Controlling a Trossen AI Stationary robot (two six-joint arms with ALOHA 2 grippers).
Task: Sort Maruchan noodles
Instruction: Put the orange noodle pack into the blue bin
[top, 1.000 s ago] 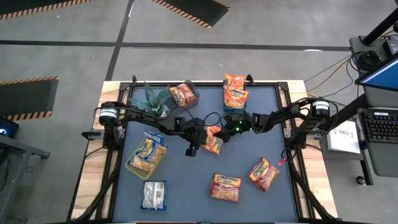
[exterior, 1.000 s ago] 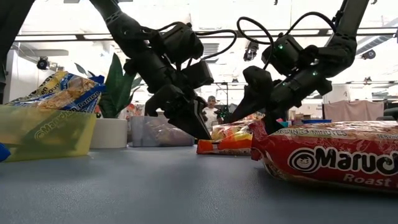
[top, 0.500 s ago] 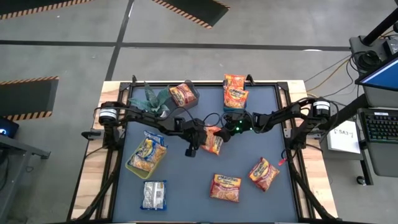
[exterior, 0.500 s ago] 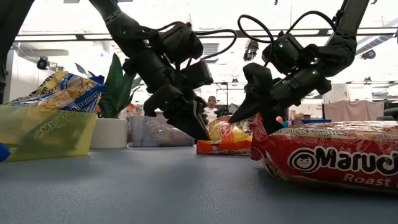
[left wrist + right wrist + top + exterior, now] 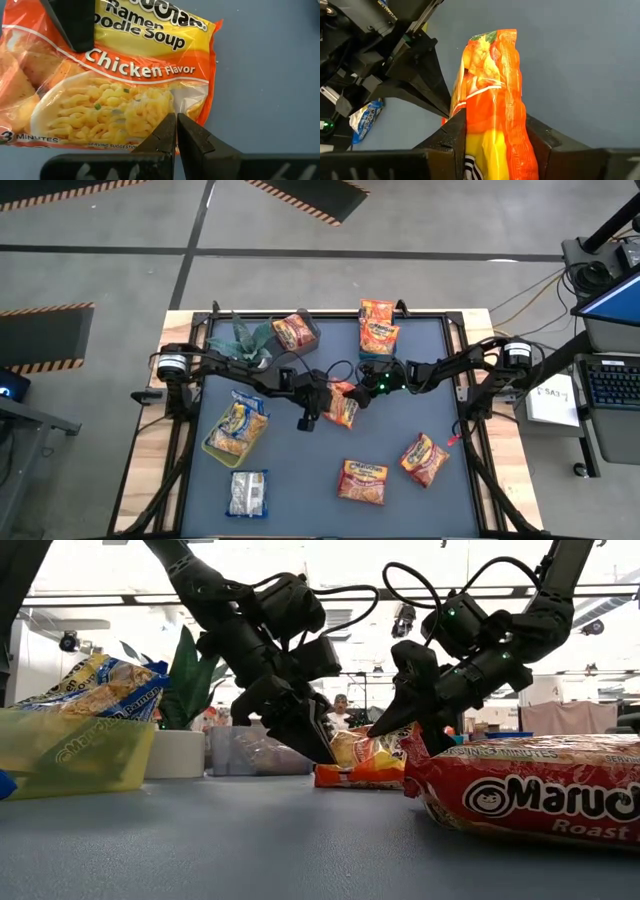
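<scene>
Mid-table, orange chicken-flavor packet [image 5: 343, 405]

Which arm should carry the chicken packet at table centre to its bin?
Right. Right gripper is clamped on the chicken packet edge. Left gripper is shut, its tips only at the packet's corner.

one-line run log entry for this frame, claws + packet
phase: pickup | right claw: shut on chicken ramen packet, table centre | left claw: shut, tips at packet's edge | other packets: untouched
</scene>
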